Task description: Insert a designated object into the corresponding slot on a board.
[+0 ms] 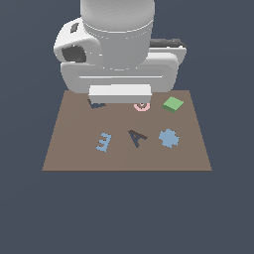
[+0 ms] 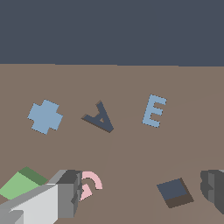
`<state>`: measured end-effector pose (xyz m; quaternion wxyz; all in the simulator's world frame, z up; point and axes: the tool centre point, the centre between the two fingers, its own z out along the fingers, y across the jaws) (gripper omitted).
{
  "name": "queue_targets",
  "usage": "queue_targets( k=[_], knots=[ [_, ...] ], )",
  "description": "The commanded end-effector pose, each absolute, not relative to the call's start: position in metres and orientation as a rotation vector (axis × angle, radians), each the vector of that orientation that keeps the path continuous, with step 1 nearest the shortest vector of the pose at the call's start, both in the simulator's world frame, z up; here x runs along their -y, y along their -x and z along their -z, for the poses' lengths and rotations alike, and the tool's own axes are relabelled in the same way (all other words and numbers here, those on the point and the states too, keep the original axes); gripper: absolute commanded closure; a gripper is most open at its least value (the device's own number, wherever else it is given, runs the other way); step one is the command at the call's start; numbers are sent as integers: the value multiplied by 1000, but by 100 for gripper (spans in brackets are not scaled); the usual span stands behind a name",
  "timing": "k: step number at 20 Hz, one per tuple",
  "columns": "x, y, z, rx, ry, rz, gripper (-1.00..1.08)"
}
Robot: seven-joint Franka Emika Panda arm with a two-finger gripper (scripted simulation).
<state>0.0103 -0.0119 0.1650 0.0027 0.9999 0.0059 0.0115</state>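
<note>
The light-green square block (image 1: 172,104) lies flat on the brown board (image 1: 74,156) at the back, toward the exterior view's right. In the wrist view the block (image 2: 21,183) is partly hidden behind one finger (image 2: 65,194). The dark square slot (image 2: 175,192), slightly rotated, lies between the two fingers; in the exterior view only its edge (image 1: 96,104) shows under the white hand. My gripper (image 2: 142,194) is open and empty, hovering over the back of the board (image 2: 122,83), beside the block and not touching it.
A pink G (image 2: 90,184) lies next to one finger, between block and slot; it also shows in the exterior view (image 1: 142,106). A dark A (image 1: 137,137), a blue E (image 1: 103,142) and a blue cross piece (image 1: 169,138) lie toward the front.
</note>
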Motion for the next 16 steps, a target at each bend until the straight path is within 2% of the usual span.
queue_targets(
  k=[1, 16],
  knots=[
    [12, -10, -165, -18, -3136, -36, -92],
    [-8, 11, -148, 162, -3132, -31, -92]
  ],
)
